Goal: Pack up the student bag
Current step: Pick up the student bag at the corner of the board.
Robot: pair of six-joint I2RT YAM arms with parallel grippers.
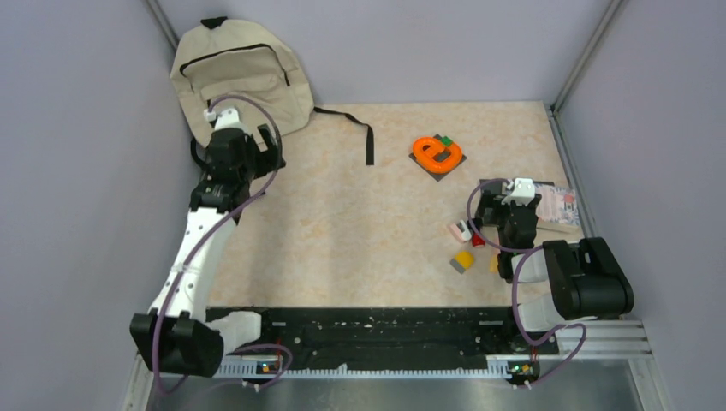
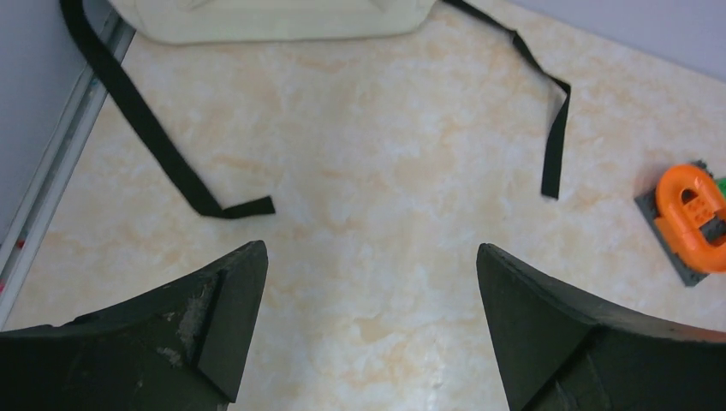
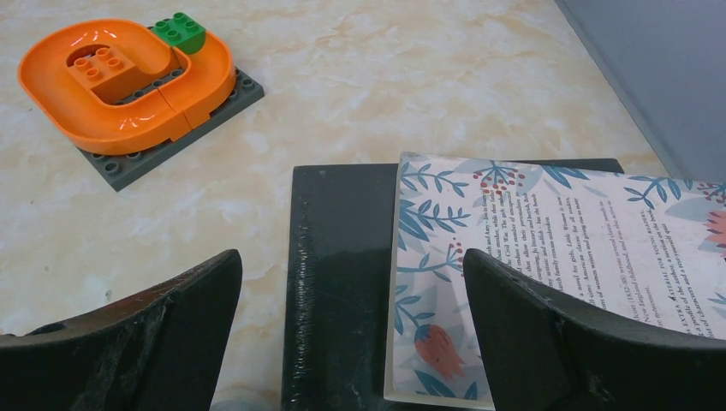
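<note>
Wide apart stood my left gripper (image 2: pixel 370 257) and right gripper (image 3: pixel 351 257); the bag (image 1: pixel 240 73) lay in the top view's upper left.

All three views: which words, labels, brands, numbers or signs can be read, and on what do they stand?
Nothing can be read.
White floral-printed paper booklet: several lines of small dark print, too small and blurred to read.
Orange plastic toy track: no writing visible.
Beige fabric backpack: no label visible.

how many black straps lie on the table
2: the left strap lies by the wall rail, the right strap runs from the student bag toward the orange track. Others may hide underneath.
</note>
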